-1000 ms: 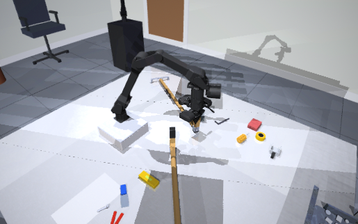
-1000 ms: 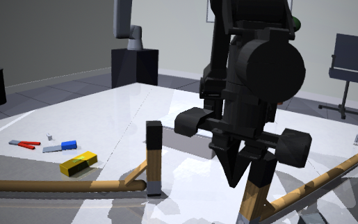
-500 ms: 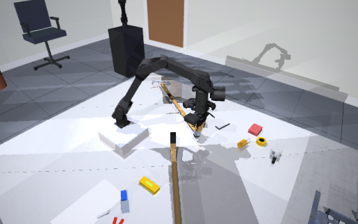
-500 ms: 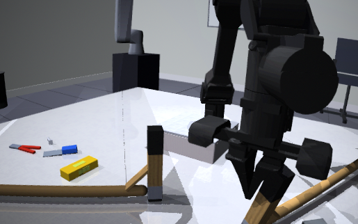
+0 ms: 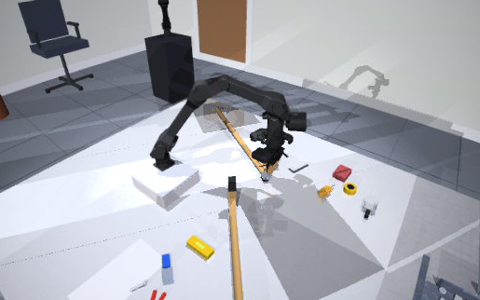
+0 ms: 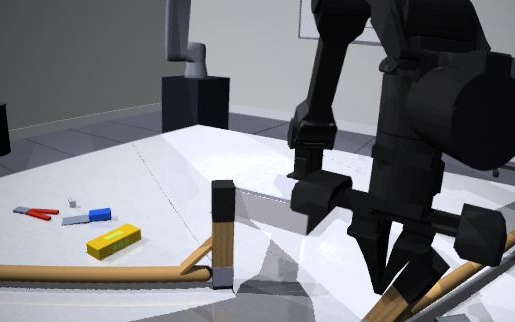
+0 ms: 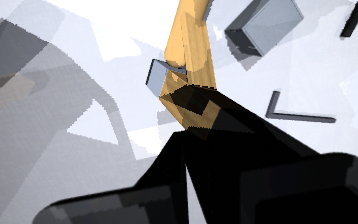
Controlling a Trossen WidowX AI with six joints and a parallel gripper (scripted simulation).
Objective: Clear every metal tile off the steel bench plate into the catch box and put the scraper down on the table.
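Observation:
A long wooden scraper [image 5: 239, 140] lies on the white table, running from the far side to an upright handle post [image 6: 396, 300] under my gripper. My gripper [image 5: 268, 164] points straight down with its fingers shut, the tips [image 6: 396, 282] pressed onto the top of that post, not around it. In the wrist view the wooden post [image 7: 190, 65] and its grey metal foot [image 7: 156, 77] show just past the dark fingers. A second wooden scraper [image 5: 235, 247] with a black-capped upright handle [image 5: 232, 183] lies nearer the front. A grey metal frame with small pieces [image 5: 444, 286] shows at the front right corner.
A white block [image 5: 166, 184] holds the arm's base. A yellow level [image 5: 200, 247], a blue-handled tool [image 5: 167, 267] and red pliers [image 5: 155, 293] lie at the front left. A red box [image 5: 341, 172], a yellow tape [image 5: 349, 188] and a dark L-key [image 5: 297, 168] lie to the right.

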